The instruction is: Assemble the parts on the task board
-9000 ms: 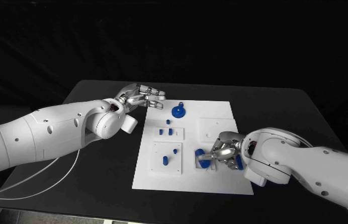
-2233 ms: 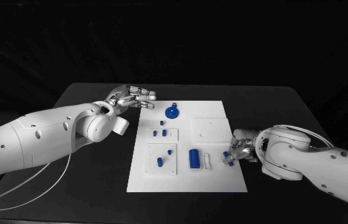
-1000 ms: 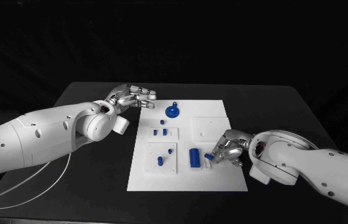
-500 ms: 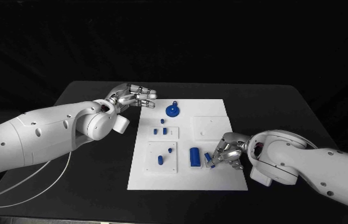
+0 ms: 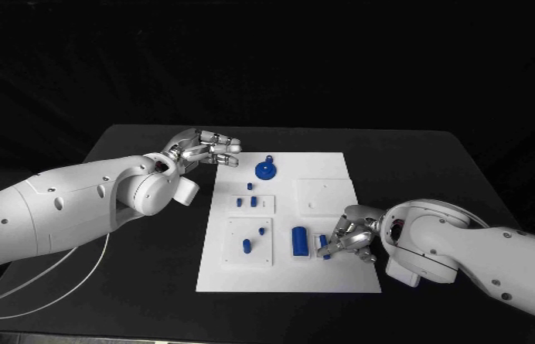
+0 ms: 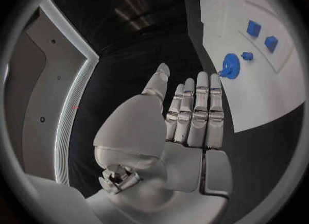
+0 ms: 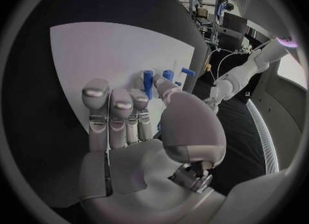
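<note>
Right hand (image 5: 348, 238) sits low over the near right part of the task board (image 5: 335, 166), fingers pinching a small blue peg (image 5: 325, 241) just beside the blue cylinder (image 5: 299, 240). Left hand (image 5: 207, 148) hovers off the board's far left corner, fingers straight and close together, holding nothing. Round blue part (image 5: 267, 172) lies near it; small blue pieces (image 5: 247, 201) sit mid-board.

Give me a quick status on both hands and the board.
Left hand open, hovering off the task board's far corner. Right hand pinching a small blue part beside the blue cylinder. Nothing in the way.
</note>
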Controlling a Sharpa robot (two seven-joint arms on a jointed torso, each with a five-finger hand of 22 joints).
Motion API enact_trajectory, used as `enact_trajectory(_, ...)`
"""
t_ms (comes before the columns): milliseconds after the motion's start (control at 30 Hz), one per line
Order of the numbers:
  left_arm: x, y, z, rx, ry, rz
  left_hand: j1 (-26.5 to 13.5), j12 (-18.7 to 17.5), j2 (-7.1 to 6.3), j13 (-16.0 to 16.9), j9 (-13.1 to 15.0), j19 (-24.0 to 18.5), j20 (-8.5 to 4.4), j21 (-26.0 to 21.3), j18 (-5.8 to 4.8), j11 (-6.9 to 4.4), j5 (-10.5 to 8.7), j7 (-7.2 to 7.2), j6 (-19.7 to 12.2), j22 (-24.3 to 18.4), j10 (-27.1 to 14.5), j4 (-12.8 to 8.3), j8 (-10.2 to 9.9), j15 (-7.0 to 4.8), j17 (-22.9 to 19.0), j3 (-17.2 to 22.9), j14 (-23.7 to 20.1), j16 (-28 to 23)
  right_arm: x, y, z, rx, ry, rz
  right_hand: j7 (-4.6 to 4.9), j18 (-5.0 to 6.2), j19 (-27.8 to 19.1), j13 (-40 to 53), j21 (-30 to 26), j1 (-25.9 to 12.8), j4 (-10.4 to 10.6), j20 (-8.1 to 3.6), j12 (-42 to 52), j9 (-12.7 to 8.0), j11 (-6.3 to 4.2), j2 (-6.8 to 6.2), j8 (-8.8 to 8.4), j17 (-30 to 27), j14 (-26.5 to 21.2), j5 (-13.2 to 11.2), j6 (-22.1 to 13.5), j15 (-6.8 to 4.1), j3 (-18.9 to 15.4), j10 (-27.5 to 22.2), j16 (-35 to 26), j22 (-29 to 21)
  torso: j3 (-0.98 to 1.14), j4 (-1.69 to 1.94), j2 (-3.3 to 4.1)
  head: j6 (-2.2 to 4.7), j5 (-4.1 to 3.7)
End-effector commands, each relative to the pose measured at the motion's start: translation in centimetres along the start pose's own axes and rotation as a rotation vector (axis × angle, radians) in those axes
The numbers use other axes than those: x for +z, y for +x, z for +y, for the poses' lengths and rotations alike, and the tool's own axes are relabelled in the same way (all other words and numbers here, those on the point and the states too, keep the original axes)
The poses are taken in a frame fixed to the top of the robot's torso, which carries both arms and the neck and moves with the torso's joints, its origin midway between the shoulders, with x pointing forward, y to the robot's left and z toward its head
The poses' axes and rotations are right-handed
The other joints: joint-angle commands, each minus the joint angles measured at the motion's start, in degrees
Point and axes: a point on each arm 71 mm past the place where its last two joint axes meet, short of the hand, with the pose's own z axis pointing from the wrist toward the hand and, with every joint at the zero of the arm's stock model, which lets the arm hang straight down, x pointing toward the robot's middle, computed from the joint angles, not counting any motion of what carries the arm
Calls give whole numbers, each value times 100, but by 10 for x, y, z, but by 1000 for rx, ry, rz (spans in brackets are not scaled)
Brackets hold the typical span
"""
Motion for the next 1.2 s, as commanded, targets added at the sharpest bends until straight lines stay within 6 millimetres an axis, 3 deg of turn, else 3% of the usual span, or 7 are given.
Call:
enact_trajectory(33,0,2,0,-8,3,16,0,11,3,-1,0,-41,17,19,-35,7,-25,-6,-31,-12,-18,57,-2,-3,2,0,-54,-18,1,3,-2,-21,25,9,-4,22,306,-4,-29,26,147,-30,-10,-7,0,-81,-23,9,28,-67,-29,-16,-9,51,-14,521,1,1,2,-2,4)
enact_trajectory(267,0,2,0,-8,2,16,-9,11,4,-1,1,-41,18,19,-35,7,-23,-5,-31,-14,-20,68,-2,-2,2,-2,-55,-19,1,2,0,-12,10,-3,-7,22,307,-4,-20,9,247,-31,-7,-5,0,-90,-22,12,29,-97,-17,-17,-16,53,-12,524,0,0,3,-7,20)
enact_trajectory(1000,-1,1,0,-7,-6,17,2,11,-4,-1,1,-40,20,19,-32,11,-17,-4,-34,-23,-35,89,-2,0,3,4,-59,-18,1,3,5,-5,-16,-13,-17,17,308,7,-4,-1,265,-37,16,-5,-8,-81,-23,13,30,-86,15,-23,-26,74,-11,526,-2,0,1,-25,41)
enact_trajectory(1200,-1,1,0,-6,-6,17,2,11,-4,-1,1,-40,20,19,-32,11,-17,-4,-34,-23,-35,89,-2,0,3,4,-59,-18,1,3,5,-2,-15,-17,-12,22,306,2,-16,-67,407,-38,3,-4,-5,-133,-23,4,28,-147,8,-23,-58,71,-23,522,-3,-3,1,-23,50)
